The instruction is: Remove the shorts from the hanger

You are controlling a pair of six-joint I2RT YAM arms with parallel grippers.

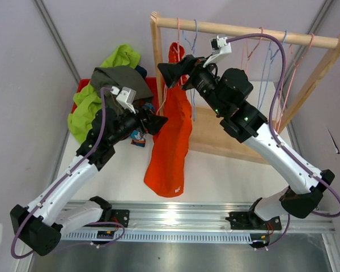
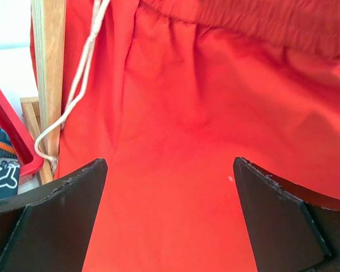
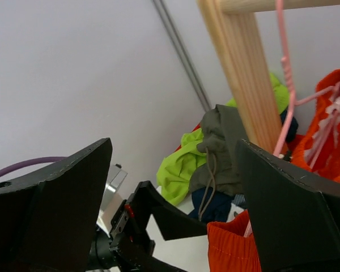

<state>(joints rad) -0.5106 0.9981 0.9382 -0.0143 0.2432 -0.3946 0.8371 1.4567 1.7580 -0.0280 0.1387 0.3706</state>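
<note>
Bright orange shorts (image 1: 171,136) hang from a pink hanger (image 1: 178,31) at the left end of the wooden rack (image 1: 243,28), their lower end lying on the table. My left gripper (image 1: 160,121) is open at the shorts' left edge. In the left wrist view the orange cloth (image 2: 215,113) fills the space beyond the open left gripper (image 2: 170,187), nothing pinched. My right gripper (image 1: 163,73) is open beside the shorts' top, near the rack's post. The right wrist view shows the hanger (image 3: 286,96) and the orange waistband (image 3: 232,249) past the right gripper (image 3: 173,164).
A red bin (image 1: 79,90) at the back left holds lime green shorts (image 1: 122,56), grey shorts (image 1: 120,76), navy and printed ones. Several empty hangers (image 1: 269,56) dangle along the rack. The rack's left post (image 2: 48,68) and a white drawstring (image 2: 73,96) are close to my left fingers.
</note>
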